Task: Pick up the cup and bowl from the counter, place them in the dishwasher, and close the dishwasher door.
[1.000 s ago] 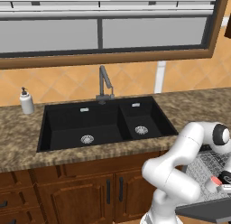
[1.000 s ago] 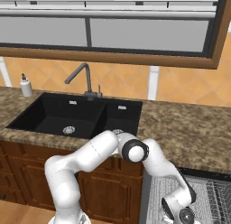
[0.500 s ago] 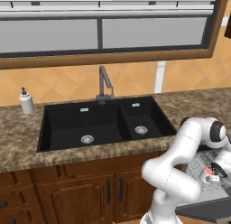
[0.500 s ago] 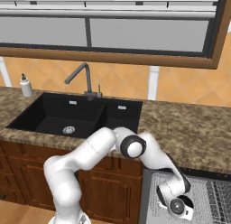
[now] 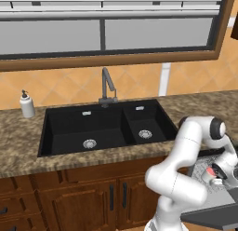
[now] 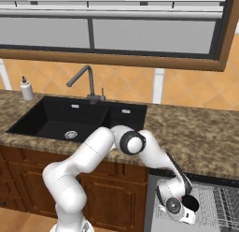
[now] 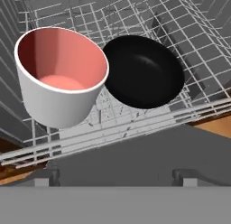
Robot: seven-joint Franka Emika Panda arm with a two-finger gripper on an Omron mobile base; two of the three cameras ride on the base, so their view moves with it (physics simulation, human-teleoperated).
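Observation:
In the hand view the cup [image 7: 58,96], whitish-grey outside and red-pink inside, leans tilted in the dishwasher's light grey wire rack [image 7: 135,123]. A black bowl [image 7: 144,72] lies right beside it, rims touching. My gripper [image 7: 117,178] hangs above both, open, with nothing between its fingertips [image 7: 45,178]. From the left base view the gripper [image 5: 222,179] hovers over the rack [image 5: 201,166] with the cup's red inside [image 5: 211,172] peeking beside it. The dark grey dishwasher door [image 5: 211,216] lies folded down. The right base view shows the gripper [image 6: 184,212] and the bowl [image 6: 190,203].
The brown speckled counter [image 6: 200,137] holds a black double sink [image 5: 93,130] with a grey faucet [image 5: 108,88]. A white soap dispenser [image 5: 27,104] stands at the far left. Brown wooden cabinets [image 5: 88,197] sit left of the dishwasher.
The hand has moved forward a little toward the counter, the rack sliding inward with it, and the elbow has risen slightly. Cup and bowl stay in the rack.

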